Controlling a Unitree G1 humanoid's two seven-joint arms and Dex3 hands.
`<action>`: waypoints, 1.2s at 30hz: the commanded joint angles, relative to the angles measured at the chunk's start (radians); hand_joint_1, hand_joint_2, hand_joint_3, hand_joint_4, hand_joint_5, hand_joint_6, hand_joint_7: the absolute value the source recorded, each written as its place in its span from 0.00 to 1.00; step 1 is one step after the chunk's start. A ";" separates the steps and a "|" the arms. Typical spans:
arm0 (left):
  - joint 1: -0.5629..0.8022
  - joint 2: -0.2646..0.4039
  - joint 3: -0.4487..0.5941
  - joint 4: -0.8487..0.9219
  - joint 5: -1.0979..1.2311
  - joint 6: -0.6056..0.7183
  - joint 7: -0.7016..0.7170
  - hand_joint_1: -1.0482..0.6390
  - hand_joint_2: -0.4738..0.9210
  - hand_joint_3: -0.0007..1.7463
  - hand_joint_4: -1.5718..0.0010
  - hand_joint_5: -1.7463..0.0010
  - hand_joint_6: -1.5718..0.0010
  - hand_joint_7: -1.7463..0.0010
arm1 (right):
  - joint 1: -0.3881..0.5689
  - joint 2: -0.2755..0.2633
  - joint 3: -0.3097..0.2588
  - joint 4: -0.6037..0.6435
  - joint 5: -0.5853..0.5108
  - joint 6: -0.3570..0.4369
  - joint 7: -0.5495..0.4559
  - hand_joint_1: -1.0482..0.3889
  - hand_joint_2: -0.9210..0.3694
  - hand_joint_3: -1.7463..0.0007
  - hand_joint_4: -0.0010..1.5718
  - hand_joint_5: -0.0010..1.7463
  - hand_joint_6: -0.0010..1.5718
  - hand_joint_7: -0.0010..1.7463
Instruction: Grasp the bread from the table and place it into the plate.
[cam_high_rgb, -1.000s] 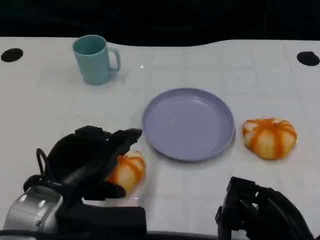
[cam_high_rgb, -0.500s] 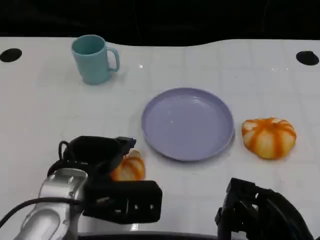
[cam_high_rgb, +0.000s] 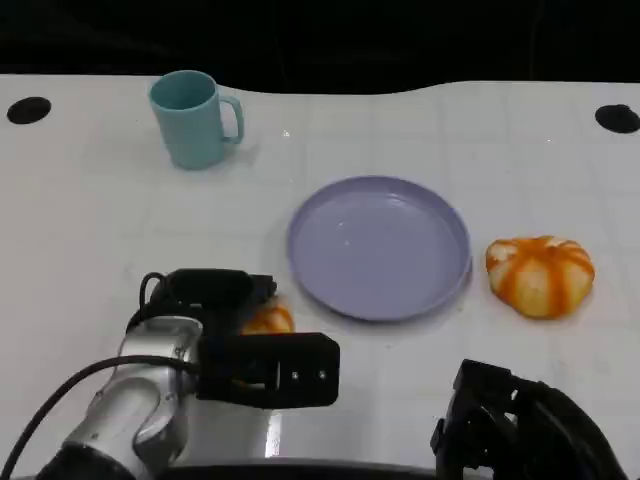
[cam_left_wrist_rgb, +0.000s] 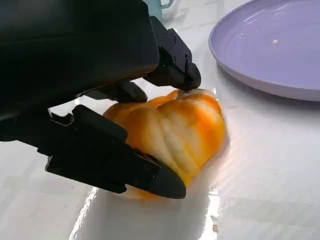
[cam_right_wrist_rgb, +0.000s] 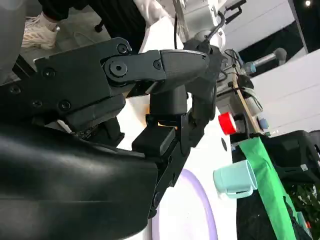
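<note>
Head view, looking down on a white table (cam_high_rgb: 90, 220): a round lavender plate (cam_high_rgb: 379, 246) sits near the middle, bare, and the robot's left hand (cam_high_rgb: 215, 292) is down at the lower left, fingers open around an orange-and-cream bread roll (cam_high_rgb: 268, 320) that lies on the table just beside the plate's near-left rim. From the left wrist view the grasp is not yet closed: black fingers (cam_left_wrist_rgb: 125, 165) lie under and along the near side of the roll (cam_left_wrist_rgb: 170, 130), another fingertip is at its top, and the roll looks to be resting on the table rather than lifted. The plate (cam_left_wrist_rgb: 270, 50) lies just beyond the fingertips, ahead and to the robot's right of the roll, with a narrow strip of table between them. That is the relation the coming move seems to turn on: a short carry forward and to the right, rising enough to clear the raised rim. A second, similar roll (cam_high_rgb: 540, 275) sits on the far side of the plate, to its right, apart from the rim and nearer the right hand (cam_high_rgb: 520, 425), which hangs at the lower right edge holding nothing; its fingers are nearly closed. A teal mug (cam_high_rgb: 192, 118) stands well back on the left, out of the way.
</note>
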 joint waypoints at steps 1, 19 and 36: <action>0.003 0.001 -0.048 0.080 0.005 0.010 0.029 0.34 1.00 0.03 0.50 0.35 0.50 0.97 | 0.006 -0.012 -0.006 -0.019 0.009 0.004 -0.004 0.25 0.00 0.84 0.52 0.95 0.46 0.82; 0.042 0.018 -0.068 0.267 -0.022 -0.209 0.632 0.48 1.00 0.07 0.48 0.00 0.41 0.51 | 0.006 -0.018 -0.020 -0.017 0.021 0.006 0.001 0.24 0.00 0.85 0.53 0.94 0.47 0.80; 0.100 0.067 -0.006 0.103 -0.085 -0.289 0.728 0.48 0.86 0.33 0.45 0.00 0.58 0.09 | -0.003 -0.029 -0.026 -0.003 0.033 0.001 0.013 0.24 0.00 0.84 0.52 0.94 0.47 0.79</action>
